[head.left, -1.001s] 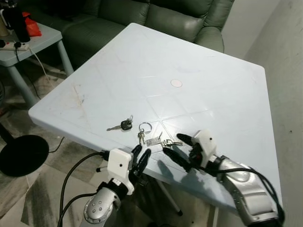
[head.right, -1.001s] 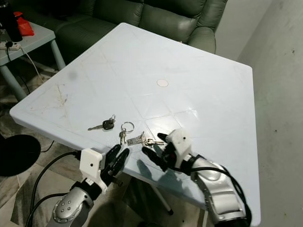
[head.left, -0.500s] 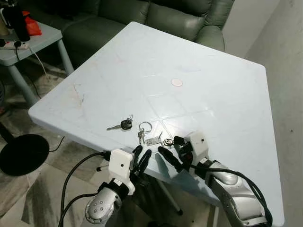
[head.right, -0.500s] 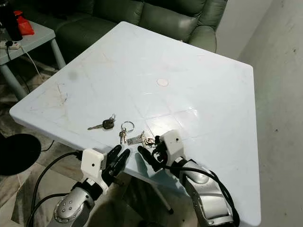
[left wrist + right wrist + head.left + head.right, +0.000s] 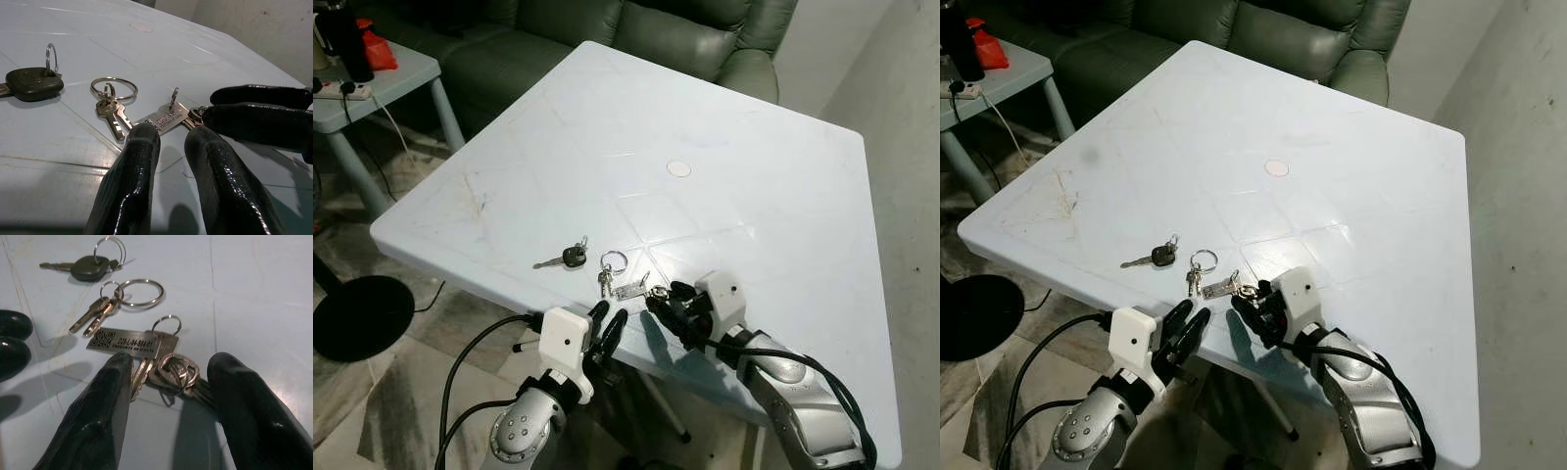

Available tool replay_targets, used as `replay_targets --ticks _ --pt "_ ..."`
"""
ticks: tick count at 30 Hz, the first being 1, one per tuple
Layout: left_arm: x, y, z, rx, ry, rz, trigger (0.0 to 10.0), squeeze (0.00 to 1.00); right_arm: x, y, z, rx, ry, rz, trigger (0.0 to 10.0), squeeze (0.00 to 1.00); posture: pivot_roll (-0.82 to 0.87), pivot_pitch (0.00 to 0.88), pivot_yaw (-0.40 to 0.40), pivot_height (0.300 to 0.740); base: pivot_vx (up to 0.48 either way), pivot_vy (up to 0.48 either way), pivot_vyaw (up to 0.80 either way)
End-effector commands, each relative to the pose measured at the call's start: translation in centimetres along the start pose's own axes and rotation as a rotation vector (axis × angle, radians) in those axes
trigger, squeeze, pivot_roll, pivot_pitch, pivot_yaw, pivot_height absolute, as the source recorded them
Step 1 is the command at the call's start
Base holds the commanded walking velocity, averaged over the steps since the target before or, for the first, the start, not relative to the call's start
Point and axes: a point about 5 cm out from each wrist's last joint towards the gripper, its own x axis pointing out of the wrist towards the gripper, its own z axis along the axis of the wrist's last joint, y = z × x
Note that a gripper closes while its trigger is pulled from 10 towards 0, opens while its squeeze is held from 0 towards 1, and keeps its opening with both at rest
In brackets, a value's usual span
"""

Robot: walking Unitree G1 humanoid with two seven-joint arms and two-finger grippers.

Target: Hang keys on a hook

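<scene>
A big pale blue table (image 5: 724,127) stands in front of a green sofa (image 5: 607,39). Near the front edge of the table lie three sets of keys. One is a single key with a black head (image 5: 570,258) and a small ring on it. Just beside it, to the right, lies a bunch of keys (image 5: 146,352) with a big silver ring (image 5: 613,261) and two small keys, and to the right of that a third bunch with a flat metal tag (image 5: 124,341) with writing on it. The right hand (image 5: 671,302) is low over the table at the right end of this bunch. Its two black fingers (image 5: 98,406) are spread open, one on each side of the cluster of keys and rings at that end, and they do not grip it. The bunch lies flat on the table. The left hand (image 5: 607,328) sits at the front edge of the table, near the bunch, pointing at it. Its two fingers (image 5: 132,181) have a small gap between them and hold nothing. A small round spot (image 5: 678,168) marks the middle of the table. To the far left is a small side table (image 5: 372,93) with a red thing (image 5: 380,49) on it.
</scene>
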Motion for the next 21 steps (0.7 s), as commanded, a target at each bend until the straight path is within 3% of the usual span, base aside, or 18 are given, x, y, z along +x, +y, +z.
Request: replay_targets --ticks 1,2,3,7,8,9,10,11,12,16,19,21 --pt "0.18 -0.57 0.47 0.004 -0.016 -0.012 10.0 0.0 -0.26 -0.49 0.46 0.011 -0.035 -0.003 9.2 0.0 -0.01 0.162 -0.145 0.74 0.0 0.0 0.0" --pt "0.18 -0.57 0.47 0.004 -0.016 -0.012 10.0 0.0 -0.26 -0.49 0.46 0.011 -0.035 -0.003 9.2 0.0 -0.01 0.162 -0.145 0.74 0.0 0.0 0.0" --pt "0.18 -0.57 0.47 0.005 -0.016 -0.011 10.0 0.0 -0.27 -0.49 0.58 0.029 -0.044 0.003 10.0 0.0 -0.01 0.162 -0.145 0.74 0.0 0.0 0.0" --pt "0.19 -0.58 0.52 0.004 -0.017 -0.01 10.0 0.0 -0.32 -0.52 0.63 0.029 -0.04 0.006 9.8 0.0 -0.01 0.167 -0.146 0.74 0.0 0.0 0.0" --pt "0.2 -0.58 0.53 0.004 -0.017 -0.01 10.0 0.0 -0.31 -0.51 0.54 0.028 -0.031 0.007 7.0 0.0 -0.01 0.167 -0.146 0.74 0.0 0.0 0.0" --pt "0.21 -0.58 0.53 0.005 -0.017 -0.01 10.0 0.0 -0.3 -0.5 0.48 0.028 -0.024 0.007 7.0 0.0 -0.01 0.167 -0.146 0.74 0.0 0.0 0.0" --pt "0.23 -0.6 0.54 0.005 -0.018 -0.011 10.0 0.0 -0.26 -0.51 0.32 0.015 -0.005 -0.002 4.8 0.0 -0.01 0.169 -0.147 0.74 0.0 0.0 0.0" --pt "0.23 -0.6 0.54 0.005 -0.018 -0.011 10.0 0.0 -0.26 -0.51 0.32 0.015 -0.005 -0.002 4.8 0.0 -0.01 0.169 -0.147 0.74 0.0 0.0 0.0" --pt "0.24 -0.62 0.56 0.004 -0.018 -0.012 10.0 0.0 -0.23 -0.43 0.2 0.025 0.001 -0.002 3.1 0.0 -0.01 0.169 -0.147 0.74 0.0 0.0 0.0" --pt "0.27 -0.66 0.6 0.003 -0.019 -0.012 10.0 0.0 -0.18 -0.29 0.07 0.023 0.011 -0.009 4.0 0.0 -0.01 0.176 -0.148 0.74 0.0 0.0 0.0" --pt "0.27 -0.67 0.6 0.003 -0.018 -0.012 10.0 0.0 -0.08 -0.08 -0.03 0.013 0.018 -0.015 2.5 0.0 -0.01 0.176 -0.148 0.74 0.0 0.0 0.0" --pt "0.27 -0.71 0.62 0.003 -0.018 -0.011 10.0 0.0 -0.12 -0.05 0.02 0.004 0.014 -0.008 2.1 0.0 -0.01 0.18 -0.15 0.74 0.0 0.0 0.0"
